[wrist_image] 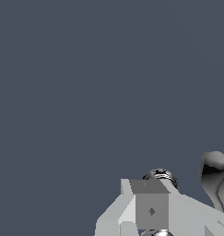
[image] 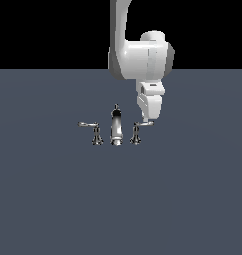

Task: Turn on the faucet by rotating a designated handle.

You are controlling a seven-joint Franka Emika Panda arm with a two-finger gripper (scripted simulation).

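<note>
The chrome faucet (image: 115,128) stands mid-floor in the exterior view, its tall central spout between two lever handles. The designated handle (image: 136,134) is the fluted post on the exterior view's right, and its thin lever arm (image: 144,123) reaches toward my gripper (image: 150,120). My gripper hangs down from above, its tip at the lever arm's outer end and apparently touching it. Its jaws are hidden by the hand. In the wrist view a grey finger (wrist_image: 151,209) sits in front of the handle's post top (wrist_image: 160,175), with the spout (wrist_image: 217,179) beside it.
The twin left-hand lever handle (image: 95,134) stands on the exterior view's left of the spout, its arm pointing away. The white arm (image: 142,55) comes down from above behind the faucet. The grey floor (image: 117,209) is flat all around.
</note>
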